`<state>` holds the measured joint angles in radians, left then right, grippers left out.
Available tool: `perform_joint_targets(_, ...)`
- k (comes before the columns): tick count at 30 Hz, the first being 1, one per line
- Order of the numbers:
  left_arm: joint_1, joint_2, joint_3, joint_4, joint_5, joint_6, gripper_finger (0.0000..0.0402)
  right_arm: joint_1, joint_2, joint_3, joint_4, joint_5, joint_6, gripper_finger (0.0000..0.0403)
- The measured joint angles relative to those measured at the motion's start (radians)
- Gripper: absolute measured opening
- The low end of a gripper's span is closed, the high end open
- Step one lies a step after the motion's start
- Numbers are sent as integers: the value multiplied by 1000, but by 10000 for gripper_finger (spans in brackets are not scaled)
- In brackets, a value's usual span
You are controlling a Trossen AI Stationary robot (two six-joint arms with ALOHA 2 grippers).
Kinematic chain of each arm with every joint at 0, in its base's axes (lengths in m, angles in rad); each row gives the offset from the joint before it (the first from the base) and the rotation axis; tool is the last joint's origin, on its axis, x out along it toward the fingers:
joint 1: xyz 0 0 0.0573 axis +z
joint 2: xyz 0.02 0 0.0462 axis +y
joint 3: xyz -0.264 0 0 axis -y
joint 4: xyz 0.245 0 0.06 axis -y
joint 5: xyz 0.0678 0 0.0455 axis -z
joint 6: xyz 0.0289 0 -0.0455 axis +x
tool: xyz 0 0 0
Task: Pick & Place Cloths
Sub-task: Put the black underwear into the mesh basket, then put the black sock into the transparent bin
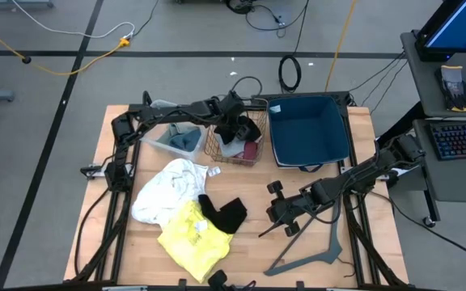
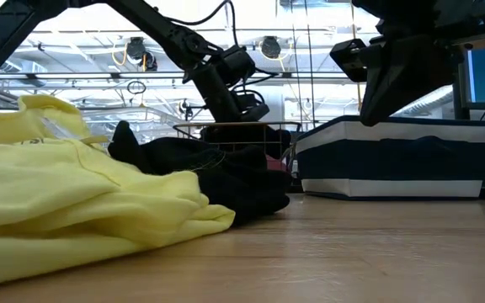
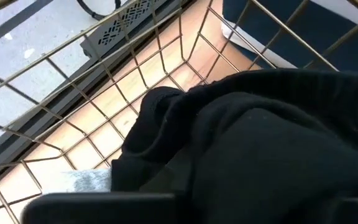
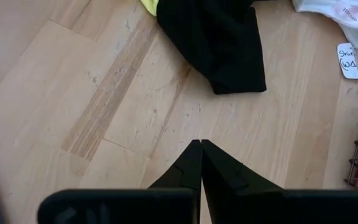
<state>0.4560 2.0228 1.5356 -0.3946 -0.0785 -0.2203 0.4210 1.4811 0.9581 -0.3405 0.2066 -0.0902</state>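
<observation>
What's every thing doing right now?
Right gripper: shut, empty, above bare table.
Left gripper: over the wire basket.
Black cloth: lying inside wire basket.
Blue bin: empty.
Yellow cloth: crumpled on table.
White cloth: crumpled on table.

You see two matte black arms, the left arm [image 1: 168,113] and the right arm [image 1: 354,174], built of slim links with bulkier joint housings. Black cables trail along both. The right gripper [image 4: 200,144] shows two plain black fingers tapering to pointed tips.
</observation>
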Motion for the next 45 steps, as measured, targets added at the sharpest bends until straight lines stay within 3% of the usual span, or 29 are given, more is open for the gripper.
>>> perform_joint_targets(4,-1,0,0,0,4,43,110,0,0,0,0,0,0,0)
perform_joint_targets(11,-1,-53,1,-86,111,119,239,0,0,0,0,0,0,0)
perform_joint_targets(18,-1,-159,1,-230,113,137,314,0,0,0,10,0,0,0)
perform_joint_targets(29,-36,-343,2,-330,111,110,335,0,0,-1,31,-2,0,0)
perform_joint_targets(39,-129,-486,2,-443,72,135,335,0,0,-1,185,-2,-4,0)
perform_joint_targets(45,-199,-550,2,-446,70,151,335,0,0,-1,278,-56,-168,10)
